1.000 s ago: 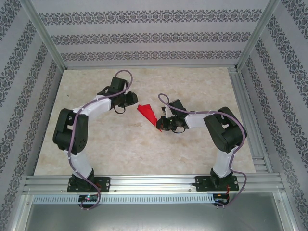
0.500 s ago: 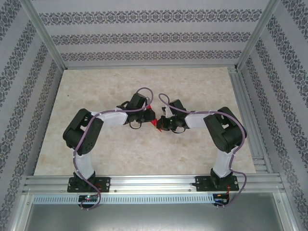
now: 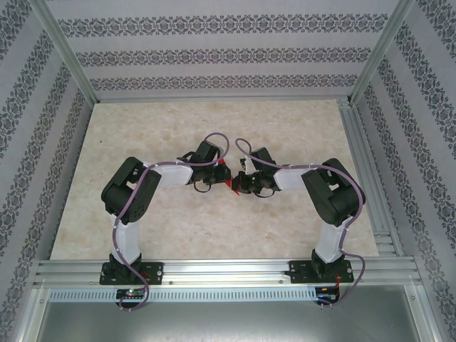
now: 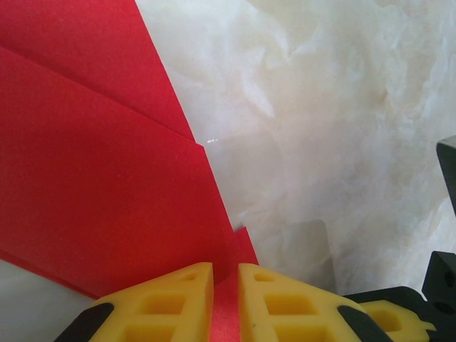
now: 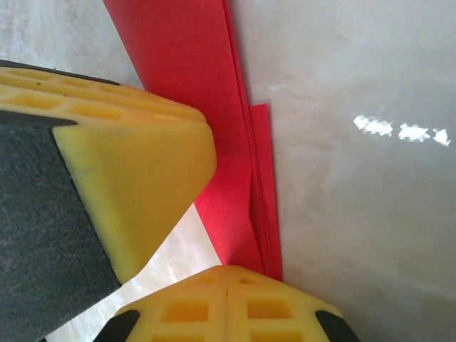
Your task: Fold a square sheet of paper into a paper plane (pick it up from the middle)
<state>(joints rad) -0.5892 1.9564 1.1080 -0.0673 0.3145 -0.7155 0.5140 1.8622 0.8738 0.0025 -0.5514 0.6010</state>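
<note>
Facing each other at the centre of the pale marble-patterned table [image 3: 285, 121], the right gripper [image 5: 226, 281], jaws pressed together at the tip of the narrow layered dart of bright red paper [image 4: 107, 178], and the left gripper [image 4: 225, 269], jaws a thin slit apart over its edge (pinching or not, I cannot tell), suggest most folds are made, with perhaps the wing creases left.

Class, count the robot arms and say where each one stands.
2. The left arm is bolted at the table's near edge on the left, the right arm on the right. Both reach to the red paper mid-table.
</note>
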